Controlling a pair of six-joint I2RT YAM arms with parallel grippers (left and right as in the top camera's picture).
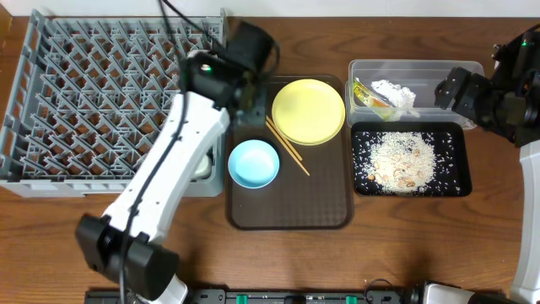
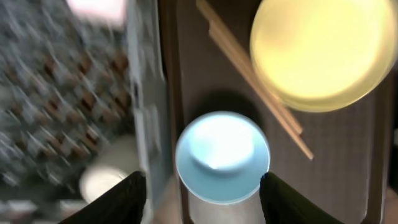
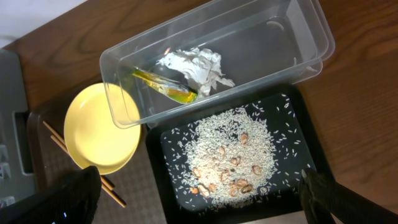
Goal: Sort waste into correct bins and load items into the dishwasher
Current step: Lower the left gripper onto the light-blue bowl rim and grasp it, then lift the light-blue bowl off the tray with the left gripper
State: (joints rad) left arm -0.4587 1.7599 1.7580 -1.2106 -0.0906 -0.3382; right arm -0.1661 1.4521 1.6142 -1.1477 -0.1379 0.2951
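Waste sort looks done: tissue (image 3: 196, 65) and snack wrapper (image 3: 165, 87) sit in the clear tub (image 3: 292, 37), and rice scraps (image 3: 227, 152) in the black tray (image 3: 305, 143), both right of the brown serving tray (image 1: 291, 211). Step in hand is loading.

Left gripper (image 2: 202, 180) hovers over the serving tray's left half, fingers apart and empty, light blue bowl (image 1: 253, 163) framed between them. The next move calls for a drop onto the bowl rim, then a carry left of the serving tray to the dish rack (image 1: 101, 93).

Watch the chopsticks (image 1: 287, 150) lying just beside the bowl, their far ends against the yellow plate (image 1: 308, 111). A white dish (image 1: 202, 166), probably a bowl (the wrist view is blurred), occupies the rack corner nearest the serving tray.

Right gripper (image 3: 199, 177) is parked above the bins, spread wide, holding nothing.
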